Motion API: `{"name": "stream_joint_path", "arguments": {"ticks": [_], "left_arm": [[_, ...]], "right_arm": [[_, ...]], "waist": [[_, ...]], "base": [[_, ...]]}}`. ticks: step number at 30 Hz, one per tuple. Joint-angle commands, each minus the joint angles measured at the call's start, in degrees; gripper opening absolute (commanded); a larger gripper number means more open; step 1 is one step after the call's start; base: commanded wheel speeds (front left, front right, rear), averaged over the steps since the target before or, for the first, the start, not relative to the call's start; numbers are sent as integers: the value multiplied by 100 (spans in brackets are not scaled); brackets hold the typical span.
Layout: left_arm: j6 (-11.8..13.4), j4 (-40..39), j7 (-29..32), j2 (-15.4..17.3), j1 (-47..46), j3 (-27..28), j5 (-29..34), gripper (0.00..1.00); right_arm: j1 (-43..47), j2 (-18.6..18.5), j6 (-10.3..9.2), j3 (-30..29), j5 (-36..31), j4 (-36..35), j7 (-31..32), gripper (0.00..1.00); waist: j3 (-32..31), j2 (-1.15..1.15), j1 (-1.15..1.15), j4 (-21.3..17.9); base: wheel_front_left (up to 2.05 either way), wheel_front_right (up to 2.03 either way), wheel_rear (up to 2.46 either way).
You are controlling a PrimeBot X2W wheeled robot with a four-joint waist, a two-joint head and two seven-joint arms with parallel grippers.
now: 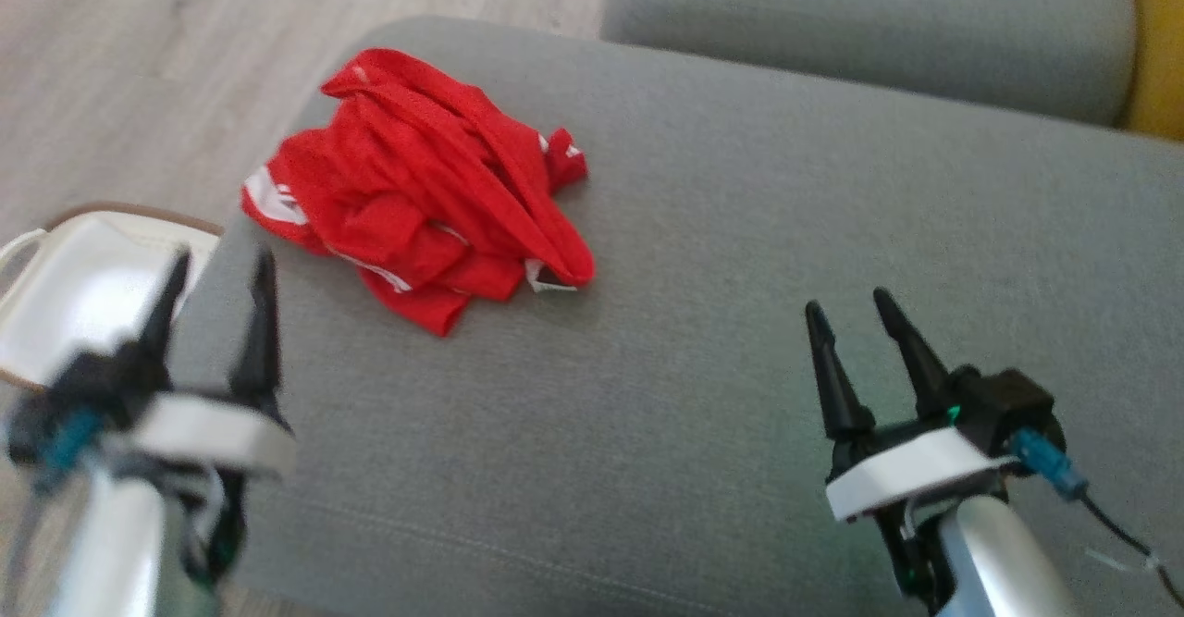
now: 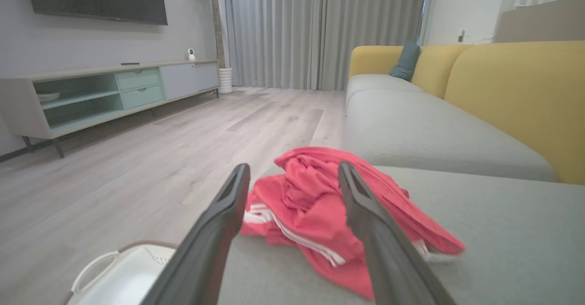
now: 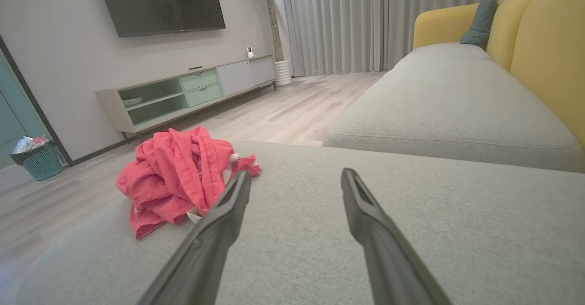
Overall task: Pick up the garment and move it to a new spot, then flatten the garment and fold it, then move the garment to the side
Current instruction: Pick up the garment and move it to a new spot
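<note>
Two empty tools hover, the left tool point(image 1: 222, 258) and the right tool point(image 1: 845, 301), tapered black fingers spread. A crumpled red garment point(image 1: 416, 191) with white stripes lies bunched on the grey woven sofa cushion point(image 1: 740, 275), ahead of the left tool.

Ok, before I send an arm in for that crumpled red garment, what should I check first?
1. Left gripper open: ok.
2. Right gripper open: ok.
3. Crumpled red garment with white stripes lies free, touched by neither gripper: ok.
4. Garment wholly on the grey fabric sofa cushion: cannot tell; it lies at the left edge.
5. White plastic basket on the floor clear of the left gripper: cannot tell.
6. Garment flattened: not ok, bunched in a heap.
</note>
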Motion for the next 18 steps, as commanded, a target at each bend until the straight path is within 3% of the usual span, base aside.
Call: {"name": "stream_joint_path", "arguments": {"ticks": [1, 7, 14, 18], "left_arm": [[-83, -152, 94, 210, -590, 231, -83, 100], [-309, 338, 1141, 828, -1922, 55, -846, 100], [-331, 1544, 2696, 1714, -3368, -530, -1760, 100], [-331, 2248, 3230, 2035, -3926, -793, -2053, 100]], "right_arm": [[-315, -19, -5, 64, -72, -235, 27, 100], [-540, -19, -5, -96, -243, -478, 133, 100], [-703, -19, -5, -131, -351, -715, 207, 100], [-754, -19, -5, -142, -381, -784, 211, 100]], "waist": [[255, 0, 0, -261], [736, 0, 0, -682], [1259, 0, 0, -1103], [1470, 0, 0, -1300]], "base": [[0, 0, 0], [0, 0, 0], [0, 0, 0], [0, 0, 0]]}}
